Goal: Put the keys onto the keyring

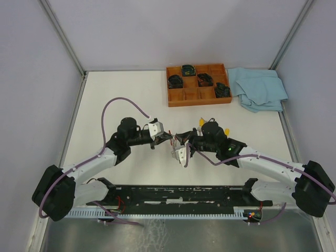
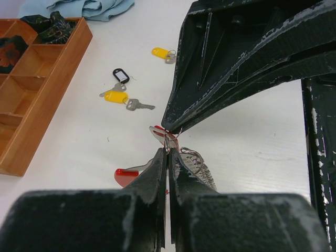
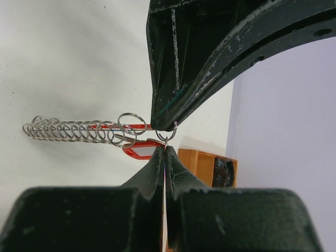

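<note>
My two grippers meet tip to tip over the middle of the table, the left gripper [image 1: 171,137] coming from the left and the right gripper [image 1: 179,140] from the right. Both are shut on one small silver ring [image 3: 169,135] at the head of the red key [image 3: 142,150]. From my fingertips hangs the keyring [image 3: 131,123], a wire coil with red tags. In the left wrist view my left gripper [image 2: 168,152] pinches the small ring [image 2: 168,139]. Two yellow keys [image 2: 115,96] [image 2: 161,52] lie on the table.
A plain silver key [image 2: 139,105] and a black oval loop [image 2: 121,76] lie next to the nearer yellow key. A wooden compartment tray [image 1: 168,86] with dark items stands at the back. A blue cloth [image 1: 260,88] lies at its right.
</note>
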Controlling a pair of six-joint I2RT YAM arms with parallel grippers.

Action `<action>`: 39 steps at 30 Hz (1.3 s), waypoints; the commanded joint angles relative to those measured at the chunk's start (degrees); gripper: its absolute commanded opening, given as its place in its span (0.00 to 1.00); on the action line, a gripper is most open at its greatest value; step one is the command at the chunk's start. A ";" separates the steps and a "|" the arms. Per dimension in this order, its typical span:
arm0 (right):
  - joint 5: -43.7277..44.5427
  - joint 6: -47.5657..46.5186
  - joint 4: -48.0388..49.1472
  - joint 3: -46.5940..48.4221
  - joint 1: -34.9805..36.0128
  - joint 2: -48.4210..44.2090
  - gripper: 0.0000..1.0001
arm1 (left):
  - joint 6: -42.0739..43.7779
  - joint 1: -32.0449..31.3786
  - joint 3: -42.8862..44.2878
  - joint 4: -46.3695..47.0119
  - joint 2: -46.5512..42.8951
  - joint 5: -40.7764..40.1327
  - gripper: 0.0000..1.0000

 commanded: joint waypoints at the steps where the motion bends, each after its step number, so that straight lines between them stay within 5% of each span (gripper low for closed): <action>1: 1.80 0.32 -0.47 0.33 0.01 -0.21 0.01 | -0.64 -0.06 0.31 5.75 -2.42 0.37 0.03; 27: -5.77 6.37 11.76 -2.08 -0.86 3.74 0.01 | -4.89 -0.06 -2.12 13.56 -1.91 2.48 0.03; 39: 1.75 23.80 12.26 -2.45 -2.22 -3.69 0.47 | -4.08 -0.06 -2.53 11.10 -2.78 -4.63 0.03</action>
